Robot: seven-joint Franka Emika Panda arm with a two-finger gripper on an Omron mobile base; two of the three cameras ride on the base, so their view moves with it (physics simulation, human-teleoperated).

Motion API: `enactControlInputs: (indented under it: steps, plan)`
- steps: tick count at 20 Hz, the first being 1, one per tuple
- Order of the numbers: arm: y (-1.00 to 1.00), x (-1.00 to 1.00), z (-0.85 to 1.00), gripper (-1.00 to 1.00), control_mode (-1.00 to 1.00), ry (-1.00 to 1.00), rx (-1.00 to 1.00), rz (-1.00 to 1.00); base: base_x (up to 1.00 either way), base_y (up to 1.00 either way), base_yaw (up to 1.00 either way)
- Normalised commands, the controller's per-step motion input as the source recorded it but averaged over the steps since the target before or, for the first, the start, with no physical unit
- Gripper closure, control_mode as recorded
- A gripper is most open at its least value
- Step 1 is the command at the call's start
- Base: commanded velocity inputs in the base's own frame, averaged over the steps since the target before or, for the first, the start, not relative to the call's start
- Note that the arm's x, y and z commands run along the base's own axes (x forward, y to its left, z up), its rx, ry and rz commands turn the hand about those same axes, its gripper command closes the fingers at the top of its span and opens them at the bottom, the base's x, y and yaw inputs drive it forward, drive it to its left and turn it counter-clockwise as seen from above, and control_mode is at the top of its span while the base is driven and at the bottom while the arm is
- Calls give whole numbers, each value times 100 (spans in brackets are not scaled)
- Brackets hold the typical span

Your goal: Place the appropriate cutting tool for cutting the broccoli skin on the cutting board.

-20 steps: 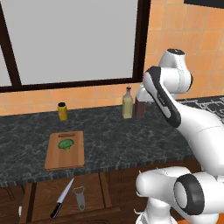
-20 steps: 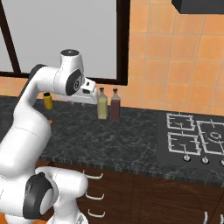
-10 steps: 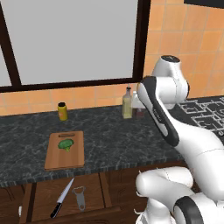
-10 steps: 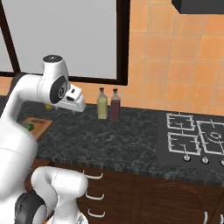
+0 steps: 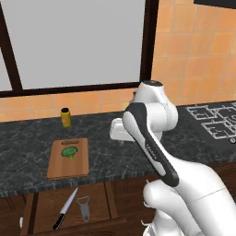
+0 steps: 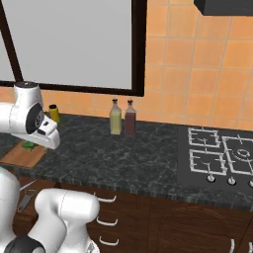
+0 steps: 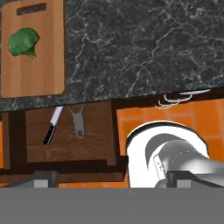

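The knife (image 7: 51,127), silver blade and black handle, lies in an open drawer (image 5: 69,209) below the counter, beside a grey peeler (image 7: 77,120). The knife (image 5: 64,209) points diagonally toward the counter. On the counter above rests the wooden cutting board (image 5: 64,168) with the green broccoli (image 5: 69,152) on it. The board (image 7: 35,74) and broccoli (image 7: 24,42) sit at the hand view's top left. My gripper (image 5: 120,133) hovers over the counter right of the board, open and empty, its fingertips (image 7: 43,177) far apart.
A yellow bottle (image 5: 66,117) stands behind the board. Two bottles (image 6: 115,117) (image 6: 130,118) stand at the tiled wall, and a stove (image 6: 222,158) lies at the right. The robot's own white base (image 7: 166,153) shows under the hand, right of the drawer.
The arm has swung left and down across the counter, bringing the hand from near the two bottles toward the board. The board, broccoli, knife and peeler have not moved.
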Motion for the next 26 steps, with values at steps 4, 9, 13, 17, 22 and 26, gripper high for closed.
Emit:
enactControlInputs:
  steps: [4, 9, 13, 17, 22, 26]
  plan:
    - [100, -48, -54, -100, -100, 16, 0, 17, 0, 0, 0]
    - [100, 0, -52, -100, -100, 14, -1, 0, 0, 0, 0]
    - [100, 8, -62, -100, -100, 12, -3, 0, 0, 0, 0]
    - [98, 0, -82, -100, -100, 4, -9, 0, 0, 0, 0]
    - [68, 1, -93, -100, -100, 9, -18, -3, 0, 0, 0]
    - [20, 20, -86, -100, -100, 23, -17, 0, 0, 0, 0]
